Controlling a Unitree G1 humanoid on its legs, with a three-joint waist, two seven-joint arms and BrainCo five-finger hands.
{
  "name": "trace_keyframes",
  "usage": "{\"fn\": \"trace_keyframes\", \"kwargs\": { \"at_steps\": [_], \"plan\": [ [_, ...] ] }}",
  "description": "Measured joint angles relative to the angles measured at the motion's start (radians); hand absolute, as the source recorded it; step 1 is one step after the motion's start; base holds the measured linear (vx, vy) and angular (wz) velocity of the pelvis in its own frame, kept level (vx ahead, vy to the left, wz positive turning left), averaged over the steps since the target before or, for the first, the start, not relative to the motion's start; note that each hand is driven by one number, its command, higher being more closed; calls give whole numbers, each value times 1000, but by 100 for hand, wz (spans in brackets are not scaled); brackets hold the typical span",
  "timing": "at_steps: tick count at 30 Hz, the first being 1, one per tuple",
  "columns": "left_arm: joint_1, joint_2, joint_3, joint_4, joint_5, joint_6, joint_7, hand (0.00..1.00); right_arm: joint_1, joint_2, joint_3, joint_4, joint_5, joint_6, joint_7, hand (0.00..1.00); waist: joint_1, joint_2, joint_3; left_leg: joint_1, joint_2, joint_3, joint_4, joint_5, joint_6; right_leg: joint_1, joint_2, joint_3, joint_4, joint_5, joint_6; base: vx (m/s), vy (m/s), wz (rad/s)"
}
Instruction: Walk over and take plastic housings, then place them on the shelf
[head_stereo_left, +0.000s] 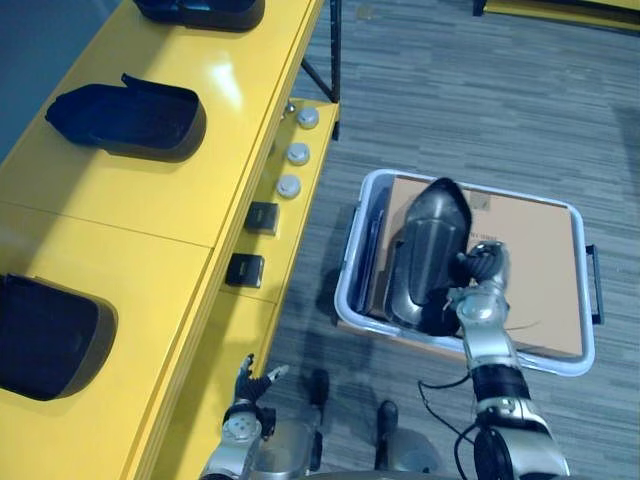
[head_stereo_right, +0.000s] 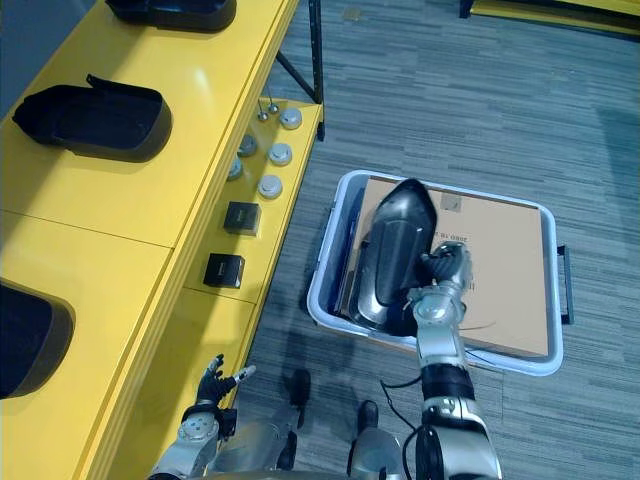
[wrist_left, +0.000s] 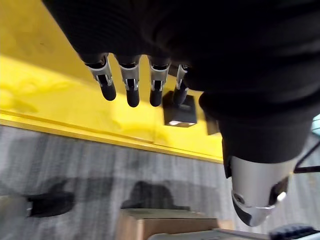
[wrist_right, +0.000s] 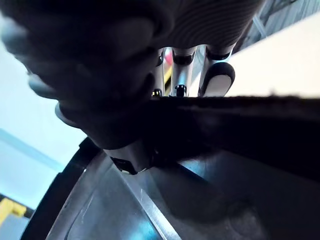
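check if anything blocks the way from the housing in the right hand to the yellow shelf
Nothing visible does. The right hand grips the housing at the bin; only bare floor separates it from the shelf, whose top has room.

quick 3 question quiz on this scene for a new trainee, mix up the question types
1. True or false: the right hand is shut on a dark housing at the pale bin on the floor.
2. Multiple choice: the left hand is A) open and holding nothing, B) gripping a housing, C) resting inside a box.
3. Fill in: the black housings lying up top rest on a ___ shelf.

Key: 1 true; 2 A; 3 yellow.
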Motion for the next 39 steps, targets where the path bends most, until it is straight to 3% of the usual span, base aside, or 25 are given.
{"fn": "trace_keyframes", "kwargs": {
  "at_steps": [2, 7, 12, 19, 33, 34, 39],
  "plan": [
    [32, -2, 0, -113, 1, -13, 10, 0, 29, 15, -2, -77, -6, -3, -17, 100, -19, 0, -5, 13, -2, -4, 0, 0, 0, 16, -1, -3, -2, 0, 0, -2, -9, 3],
    [53, -20, -9, -398, 8, -37, 28, 0, 130, 53, 23, -269, -44, -46, -27, 100, -20, 1, -53, 24, -2, -5, 0, 0, 0, 25, -1, -2, -3, 0, 0, 0, 0, 0],
    [44, -17, -78, -529, 8, -83, 54, 0, 167, 67, 107, -364, -78, -79, -36, 100, -32, 2, -85, 36, -1, 0, 0, 0, 1, 33, 0, 1, -1, 0, 0, -37, -2, -3],
    [-13, -17, -236, -535, 8, -87, 56, 0, 170, 88, 237, -436, -83, -118, -37, 100, -41, 3, -124, 47, 1, 23, 0, -1, 1, 32, 0, 13, 0, 2, 0, -29, 0, -7],
    [-171, -11, -420, -483, -2, -83, 61, 0, 170, 90, 513, -439, -82, -175, -33, 100, -42, 2, -156, 62, 14, 61, -1, -1, 1, 29, 12, 58, -4, 20, -5, -27, -5, -10],
    [-178, -10, -423, -477, -2, -83, 62, 100, 170, 87, 512, -439, -81, -175, -34, 100, -42, 1, -167, 62, 16, 61, -1, -1, 1, 28, 13, 58, -4, 20, -5, 0, 0, 0],
    [-188, 4, -438, -469, -17, -82, 81, 100, 169, 72, 517, -435, -80, -179, -34, 100, -43, 2, -202, 62, 19, 61, -1, -1, 1, 28, 16, 58, -5, 21, -7, 0, 0, 0]
  ]
}}
